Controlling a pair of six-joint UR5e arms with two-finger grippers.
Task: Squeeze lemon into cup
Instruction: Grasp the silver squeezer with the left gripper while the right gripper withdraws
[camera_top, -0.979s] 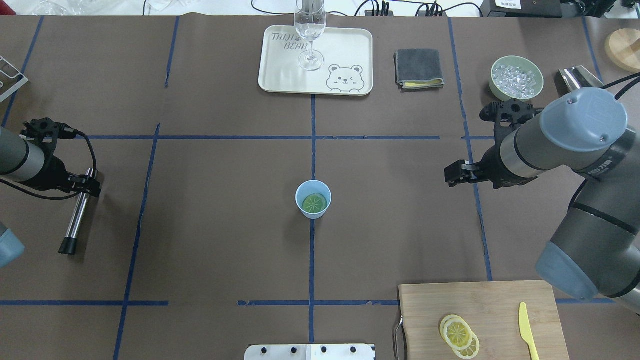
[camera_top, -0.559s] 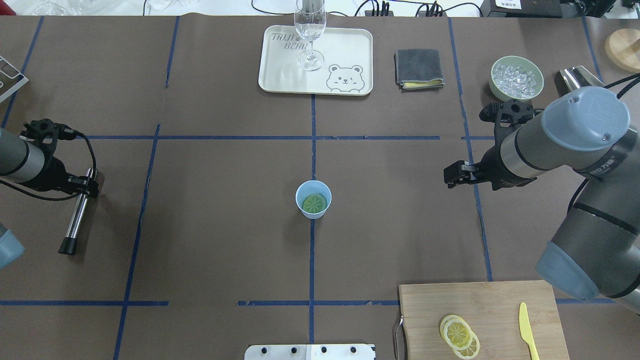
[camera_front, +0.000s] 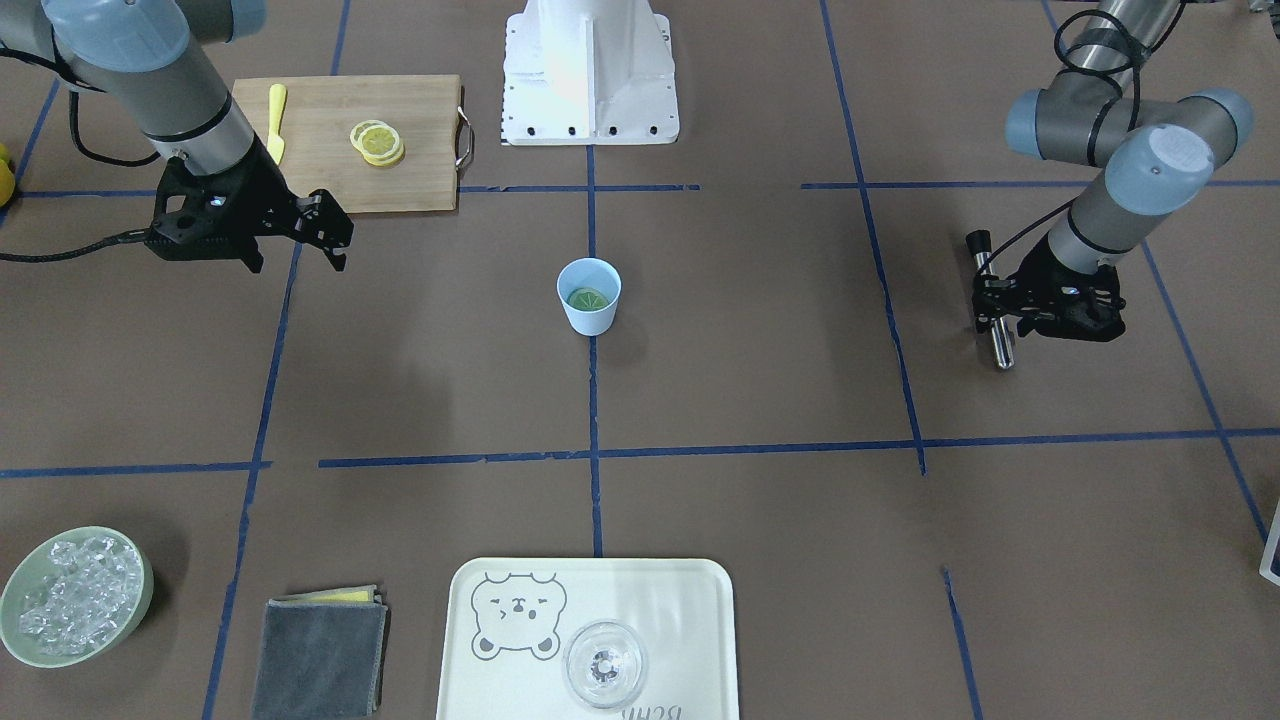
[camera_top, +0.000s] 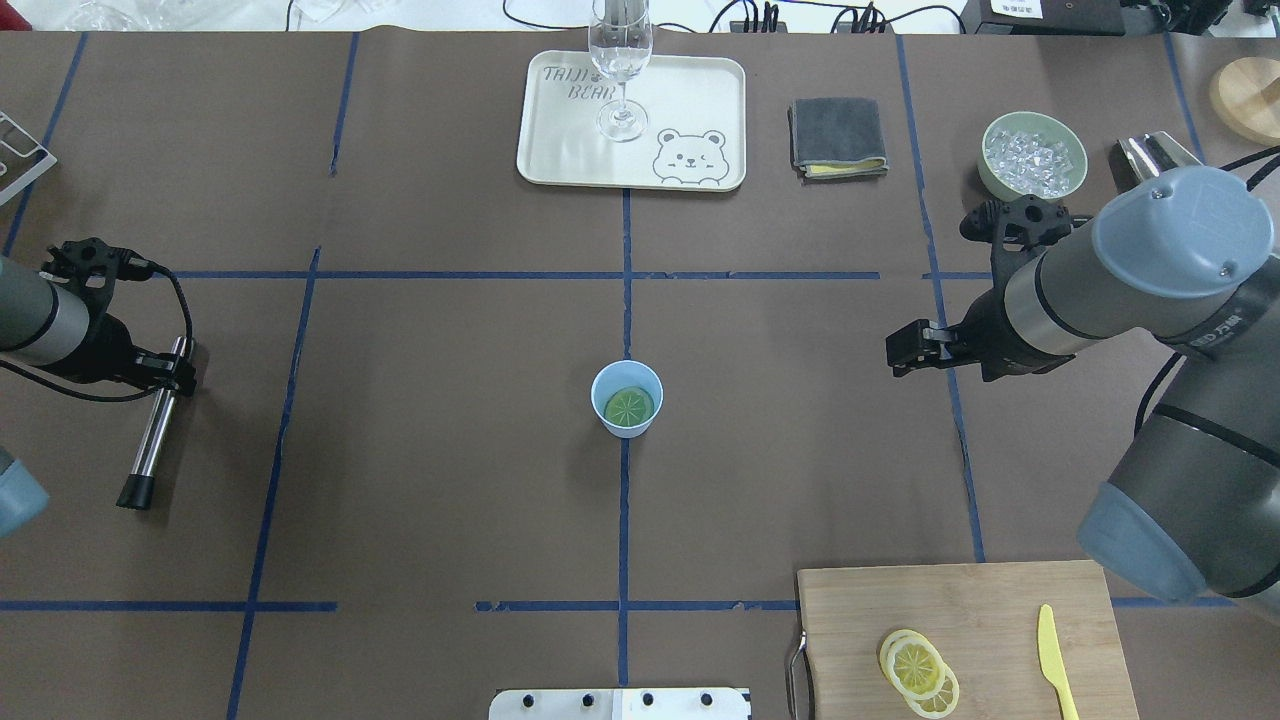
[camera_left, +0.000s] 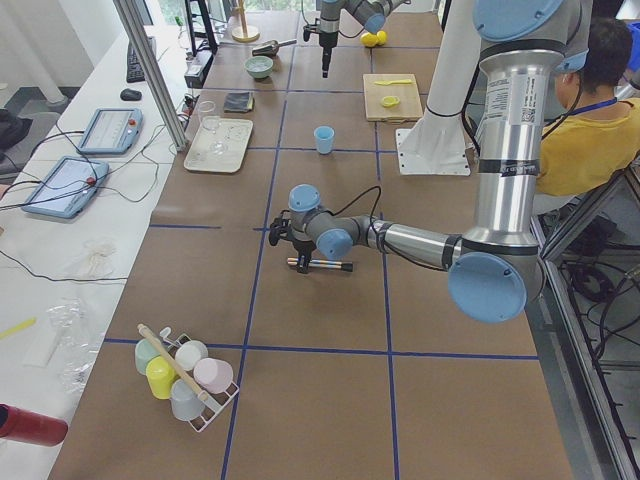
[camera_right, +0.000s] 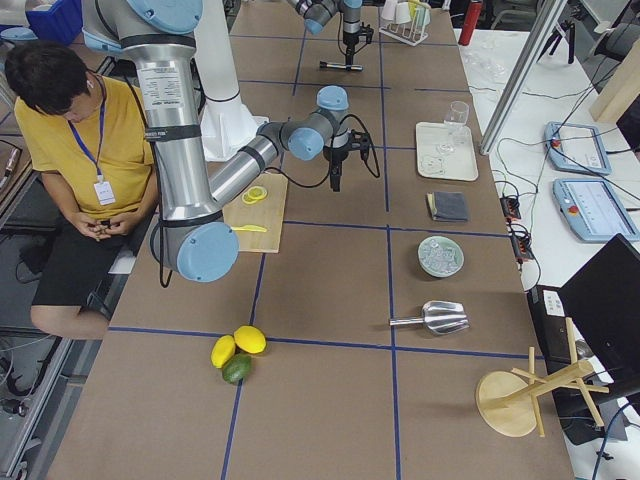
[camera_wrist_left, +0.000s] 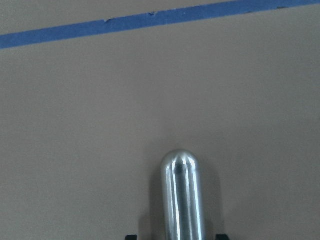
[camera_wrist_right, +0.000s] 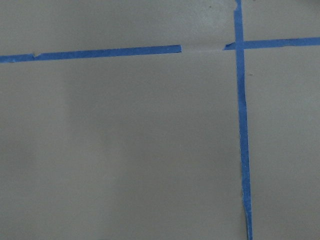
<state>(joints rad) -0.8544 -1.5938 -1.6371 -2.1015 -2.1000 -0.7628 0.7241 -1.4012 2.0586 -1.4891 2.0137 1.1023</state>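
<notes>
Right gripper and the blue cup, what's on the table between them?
Nothing: overhead, the table between right gripper and cup is bare brown paper.

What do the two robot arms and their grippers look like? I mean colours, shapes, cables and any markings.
The left arm and right arm are silver-grey tubes with rounded blue-grey joint caps. The right arm has a black band with white lettering, too small to read. The left gripper and right gripper are black and angular. A black cable loops at the left wrist.
</notes>
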